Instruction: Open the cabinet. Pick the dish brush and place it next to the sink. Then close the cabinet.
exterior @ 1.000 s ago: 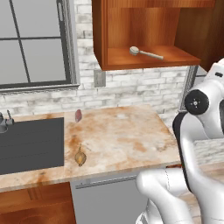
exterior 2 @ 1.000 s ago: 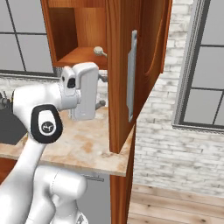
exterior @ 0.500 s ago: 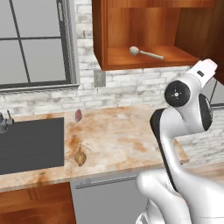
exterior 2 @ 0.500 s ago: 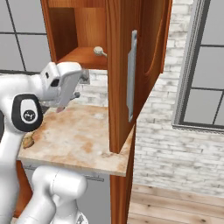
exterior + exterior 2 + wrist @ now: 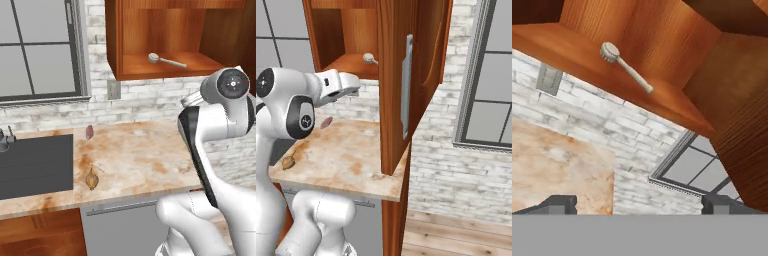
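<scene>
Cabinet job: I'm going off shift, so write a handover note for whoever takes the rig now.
Gripper: open, fingers holding nothing, pointed up toward the shelf.
Cabinet: door swung open.
Dish brush: lying on the cabinet shelf, untouched.
Sink: at the counter's left end.
Done: opening.
Left: grasp the brush, set it beside the sink, shut the door.

The white arm rises from the base, bends at its dark-jointed elbow and reaches forward at a raised height. The gripper (image 5: 639, 202) points ahead and slightly upward, its two dark fingertips (image 5: 558, 203) set wide apart with nothing between them.
</scene>
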You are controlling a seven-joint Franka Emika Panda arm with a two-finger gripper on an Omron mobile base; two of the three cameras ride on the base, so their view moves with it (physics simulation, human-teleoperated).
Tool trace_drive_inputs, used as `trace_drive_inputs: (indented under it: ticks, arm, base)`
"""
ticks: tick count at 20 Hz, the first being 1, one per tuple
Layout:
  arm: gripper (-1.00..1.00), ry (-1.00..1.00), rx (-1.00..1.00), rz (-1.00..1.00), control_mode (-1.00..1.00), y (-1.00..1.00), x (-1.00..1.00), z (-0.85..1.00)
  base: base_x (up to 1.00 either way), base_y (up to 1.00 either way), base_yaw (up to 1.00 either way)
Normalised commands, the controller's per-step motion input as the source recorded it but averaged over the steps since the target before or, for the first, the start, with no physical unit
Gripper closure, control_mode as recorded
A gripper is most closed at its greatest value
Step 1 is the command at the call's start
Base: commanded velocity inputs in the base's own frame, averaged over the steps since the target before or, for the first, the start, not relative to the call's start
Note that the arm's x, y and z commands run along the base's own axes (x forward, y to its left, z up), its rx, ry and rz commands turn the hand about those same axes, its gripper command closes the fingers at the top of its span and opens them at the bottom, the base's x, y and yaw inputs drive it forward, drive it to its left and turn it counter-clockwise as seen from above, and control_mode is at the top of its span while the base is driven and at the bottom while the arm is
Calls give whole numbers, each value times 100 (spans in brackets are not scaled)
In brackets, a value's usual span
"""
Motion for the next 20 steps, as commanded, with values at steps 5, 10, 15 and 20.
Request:
trace_drive_inputs:
  ticks: [5,10,15,20]
  arm:
    - [-100,10,16,18,-100,5,7,0]
    - [-100,38,0,2,-100,0,47,15]
    - [-100,9,4,0,-100,0,39,20]
    - [-100,-12,20,-8,-100,0,30,-2]
  base:
    - [0,0,0]
    - [0,0,0]
    - [0,0,0]
    - [0,0,0]
